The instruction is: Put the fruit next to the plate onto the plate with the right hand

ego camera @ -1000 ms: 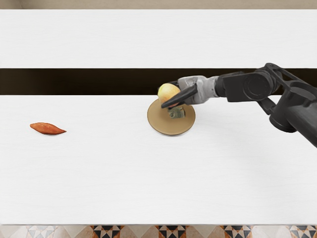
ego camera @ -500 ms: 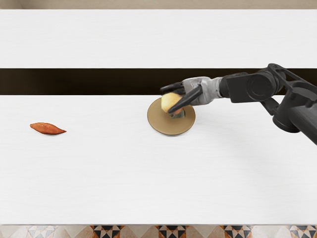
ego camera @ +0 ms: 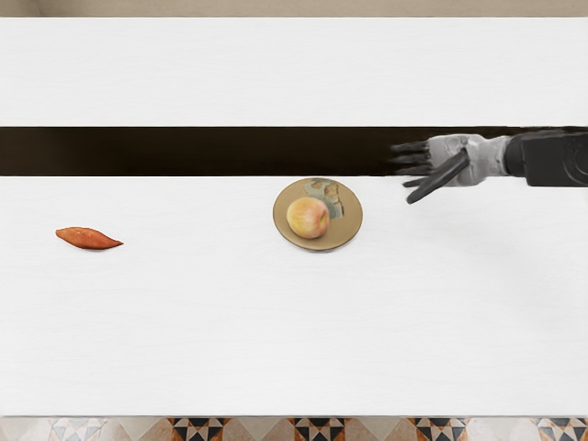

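Note:
A yellow-pink peach [ego camera: 308, 218] rests on the round tan plate [ego camera: 346, 230] at the table's middle, slightly left of the plate's centre. My right hand [ego camera: 415, 170] hovers to the right of the plate, over the table's far edge, clear of the fruit. Its fingers [ego camera: 405, 159] are spread and hold nothing. The right arm comes in from the right edge. The left arm does not show.
An orange sweet potato [ego camera: 88, 238] lies far to the left on the white table [ego camera: 276, 331]. A dark gap [ego camera: 184, 152] runs behind the table's far edge, with a second white surface beyond it.
The right hand let go of the peach, which now sits on the plate. The hand opened and drew back to the right, away from the plate.

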Motion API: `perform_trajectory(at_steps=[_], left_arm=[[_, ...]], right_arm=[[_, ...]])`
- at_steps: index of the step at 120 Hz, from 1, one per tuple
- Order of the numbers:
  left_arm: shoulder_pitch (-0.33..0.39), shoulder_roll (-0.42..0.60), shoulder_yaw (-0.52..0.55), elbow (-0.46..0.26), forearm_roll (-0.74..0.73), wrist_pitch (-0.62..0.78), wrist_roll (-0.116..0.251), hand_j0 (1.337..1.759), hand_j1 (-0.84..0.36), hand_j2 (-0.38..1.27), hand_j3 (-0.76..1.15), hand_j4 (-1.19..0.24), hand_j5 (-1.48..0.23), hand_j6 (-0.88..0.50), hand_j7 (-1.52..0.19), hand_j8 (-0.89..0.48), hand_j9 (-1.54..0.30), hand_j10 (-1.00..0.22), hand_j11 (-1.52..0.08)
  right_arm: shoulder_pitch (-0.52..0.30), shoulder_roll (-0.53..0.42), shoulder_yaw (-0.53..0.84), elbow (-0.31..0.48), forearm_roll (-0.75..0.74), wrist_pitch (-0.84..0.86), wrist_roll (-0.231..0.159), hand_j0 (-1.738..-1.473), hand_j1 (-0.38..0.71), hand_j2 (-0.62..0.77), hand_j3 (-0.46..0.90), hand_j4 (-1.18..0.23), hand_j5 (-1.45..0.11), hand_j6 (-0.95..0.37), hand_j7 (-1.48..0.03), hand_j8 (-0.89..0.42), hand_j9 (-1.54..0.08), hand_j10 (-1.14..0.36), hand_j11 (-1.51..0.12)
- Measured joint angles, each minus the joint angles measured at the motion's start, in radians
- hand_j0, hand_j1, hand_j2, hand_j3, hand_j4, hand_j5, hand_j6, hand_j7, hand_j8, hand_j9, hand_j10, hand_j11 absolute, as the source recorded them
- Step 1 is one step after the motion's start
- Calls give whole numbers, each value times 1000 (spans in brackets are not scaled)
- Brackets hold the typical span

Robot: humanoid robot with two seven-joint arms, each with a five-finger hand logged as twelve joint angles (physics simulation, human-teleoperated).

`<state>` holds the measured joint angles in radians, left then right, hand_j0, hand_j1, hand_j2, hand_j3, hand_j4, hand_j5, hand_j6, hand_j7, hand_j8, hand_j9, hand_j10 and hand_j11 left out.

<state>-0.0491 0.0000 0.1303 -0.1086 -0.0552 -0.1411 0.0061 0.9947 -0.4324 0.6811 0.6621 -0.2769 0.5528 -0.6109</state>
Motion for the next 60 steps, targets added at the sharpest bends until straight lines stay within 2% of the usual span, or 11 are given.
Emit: perform_trajectory(at_steps=[10,25,60], left_arm=[[0,0,0,0,0,0,0,1658,349,0,0,0,0,-1,0,0,0,0,0],[13,0,0,-1,0,0,0,1658,349,0,0,-1,0,-1,0,-1,0,0,0],[14,0,0,0,1,0,0,1658,349,0,0,0,0,-1,0,-1,0,0,0]], right_arm=[[-39,-95,56,-1,2,32,0,-1658,-331,-1,0,-12,-28,-10,-27,-11,-28,-16,-28],[-63,-174,114,-3,9,51,0,-1658,-339,0,0,-6,-15,-5,-15,-5,-15,-8,-15],[-94,-216,153,-5,13,58,0,-1658,-347,0,0,-1,-3,0,-3,0,-3,-1,-3]])
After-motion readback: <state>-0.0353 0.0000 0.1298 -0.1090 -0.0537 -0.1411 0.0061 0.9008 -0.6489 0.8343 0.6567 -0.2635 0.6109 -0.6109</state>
